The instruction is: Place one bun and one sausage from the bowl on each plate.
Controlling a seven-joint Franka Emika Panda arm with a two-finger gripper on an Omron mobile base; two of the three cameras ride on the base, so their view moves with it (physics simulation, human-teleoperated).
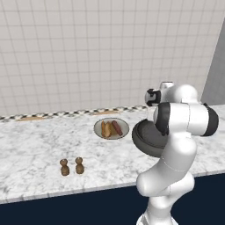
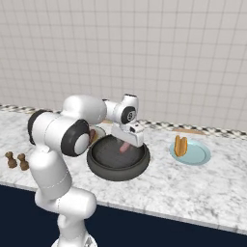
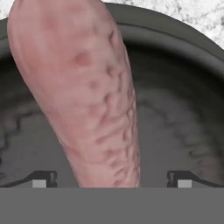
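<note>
My gripper (image 2: 126, 144) reaches down into the dark bowl (image 2: 107, 169), its jaws open wide. Between the two fingertips (image 3: 42, 179) lies a pinkish-brown sausage (image 3: 87, 96), very close to the camera, and neither tip touches it. From the right base view the same sausage (image 2: 124, 147) shows on the bowl's floor under the hand. The beige plate (image 1: 99, 130) holds a bun (image 1: 106, 129) and a sausage (image 1: 117, 127). A bun (image 2: 181, 145) rests on the pale teal plate (image 2: 197, 155). My arm covers part of the bowl (image 1: 143, 139) in the left base view.
Two small brown shaker figures (image 1: 71, 166) stand near the counter's front edge, left of the plates. The tiled wall runs along the back of the marble counter (image 1: 30, 145). The counter's front edge drops off just before the bowl.
</note>
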